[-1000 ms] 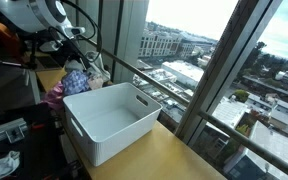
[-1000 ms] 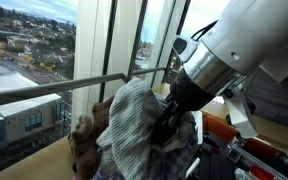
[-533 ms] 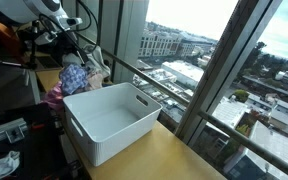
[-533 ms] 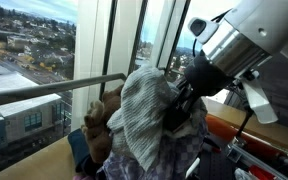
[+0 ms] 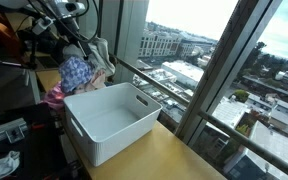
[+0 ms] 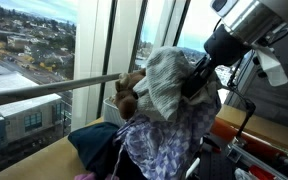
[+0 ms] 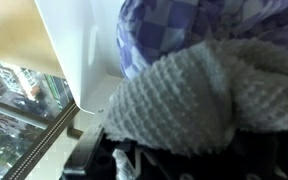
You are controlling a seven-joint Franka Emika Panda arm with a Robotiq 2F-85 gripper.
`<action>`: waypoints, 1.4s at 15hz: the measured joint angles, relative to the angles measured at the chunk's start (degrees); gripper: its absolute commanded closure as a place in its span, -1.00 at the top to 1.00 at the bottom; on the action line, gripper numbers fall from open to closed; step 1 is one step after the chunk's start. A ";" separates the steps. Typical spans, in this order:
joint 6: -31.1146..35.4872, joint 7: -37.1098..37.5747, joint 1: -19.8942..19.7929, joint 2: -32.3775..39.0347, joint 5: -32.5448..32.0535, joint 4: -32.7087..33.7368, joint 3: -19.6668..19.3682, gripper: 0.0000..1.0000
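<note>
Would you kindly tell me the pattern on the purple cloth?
The purple cloth is white-checked; the wrist view shows it best.

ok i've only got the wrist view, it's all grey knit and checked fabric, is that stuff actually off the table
Observer: Yes. The gripper is shut on the cloth bundle, which hangs in the air by the far corner of the white bin.
Operator: is it only those two cloths
Observer: No. A brown piece hangs on the window side of the grey knit cloth.
Operator: anything down by the bin
Observer: A pink cloth sits beside the bin, on the side away from the window.
</note>
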 measured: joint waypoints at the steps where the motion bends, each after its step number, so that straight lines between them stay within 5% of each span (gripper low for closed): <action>1: -1.23 -1.81 -1.17 -2.29 1.41 -0.09 -0.01 -0.92; 10: -18.69 -15.32 -9.06 -18.86 6.36 9.54 0.46 -0.92; 16: -27.38 -20.33 -11.57 -21.71 6.35 21.35 2.07 -0.92; 21: -27.55 -20.59 -12.92 -21.20 6.30 23.71 3.23 -0.92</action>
